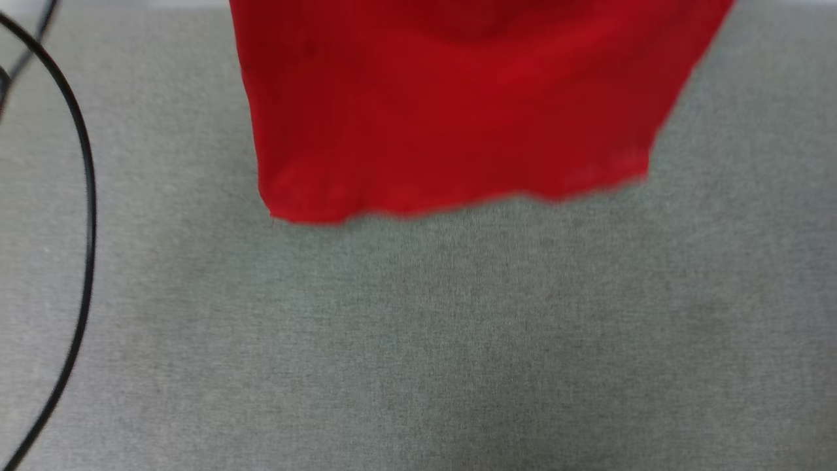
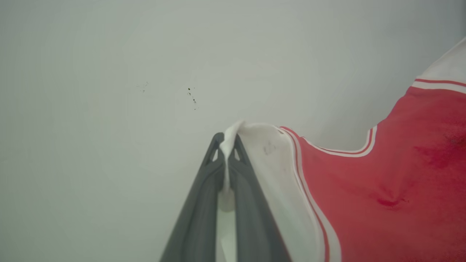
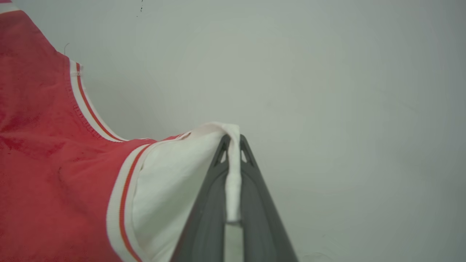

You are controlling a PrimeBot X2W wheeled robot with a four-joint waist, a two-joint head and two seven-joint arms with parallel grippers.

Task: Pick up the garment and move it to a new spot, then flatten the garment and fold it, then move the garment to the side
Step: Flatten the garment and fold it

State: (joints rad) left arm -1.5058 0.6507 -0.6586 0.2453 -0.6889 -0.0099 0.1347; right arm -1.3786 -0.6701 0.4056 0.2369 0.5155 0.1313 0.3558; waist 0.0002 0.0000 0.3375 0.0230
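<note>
The garment (image 1: 451,111), a red jersey, hangs in the air above the grey surface in the head view, its blurred hem lowest at the left. In the left wrist view my left gripper (image 2: 226,143) is shut on the garment's (image 2: 364,196) white sleeve edge, with the red body and striped trim stretching off to the right. My right gripper (image 3: 233,143) is shut on the other white sleeve of the garment (image 3: 54,174), the red cloth spreading to the left. Both grippers point at a pale wall.
A grey fabric-covered surface (image 1: 418,340) spreads under the hanging garment. A black cable (image 1: 85,196) curves down its left side. The pale wall (image 2: 109,109) behind the left gripper carries a few small dark specks.
</note>
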